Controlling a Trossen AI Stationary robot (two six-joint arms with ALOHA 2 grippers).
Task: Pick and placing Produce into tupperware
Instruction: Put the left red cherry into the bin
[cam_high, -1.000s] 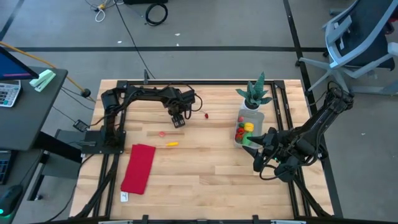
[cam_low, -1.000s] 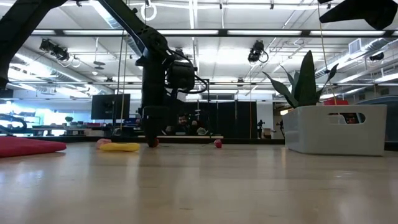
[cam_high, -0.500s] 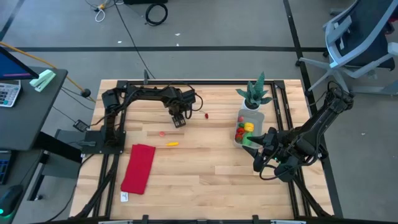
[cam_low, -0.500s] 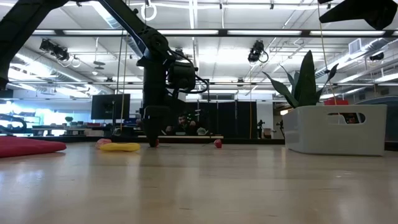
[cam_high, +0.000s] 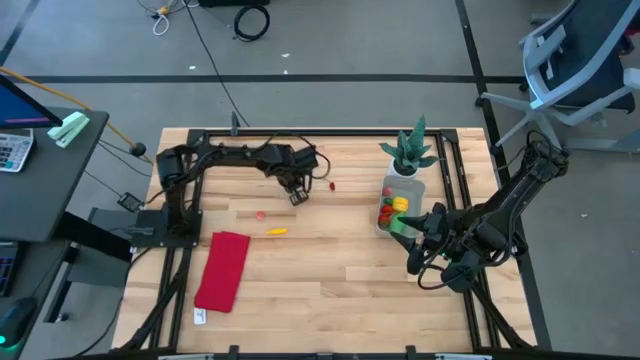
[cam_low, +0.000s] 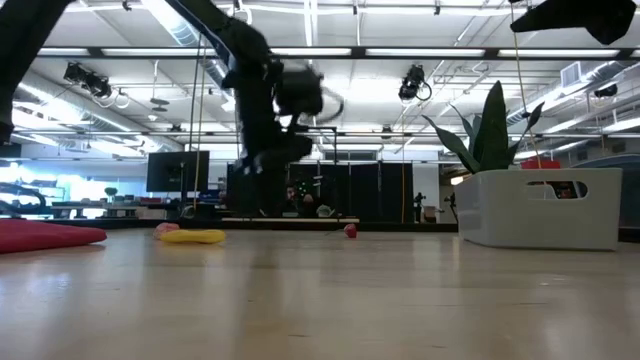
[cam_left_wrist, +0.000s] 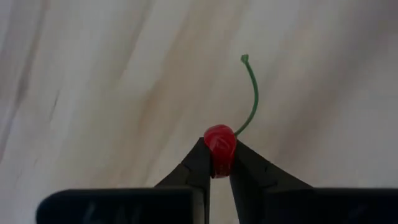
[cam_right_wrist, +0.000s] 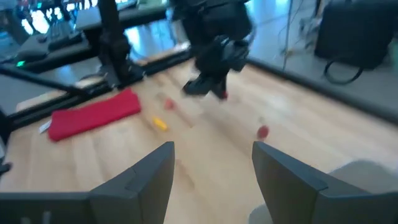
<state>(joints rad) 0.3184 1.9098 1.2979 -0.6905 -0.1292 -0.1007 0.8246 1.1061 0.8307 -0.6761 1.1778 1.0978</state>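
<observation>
Red cherry (cam_left_wrist: 219, 145) now hangs lifted off the table (cam_high: 330, 260) in the left tool (cam_left_wrist: 219, 163).

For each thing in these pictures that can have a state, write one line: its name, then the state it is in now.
left gripper: shut on the cherry, raised off the table.
cherry: gripped between the fingers, stem free.
right gripper: open, empty, beside the tupperware.
tupperware: uncovered, produce already inside.
yellow piece: lying loose on the table.
pink piece: loose on the table.
red piece: loose on the table.
red cloth: flat.
</observation>
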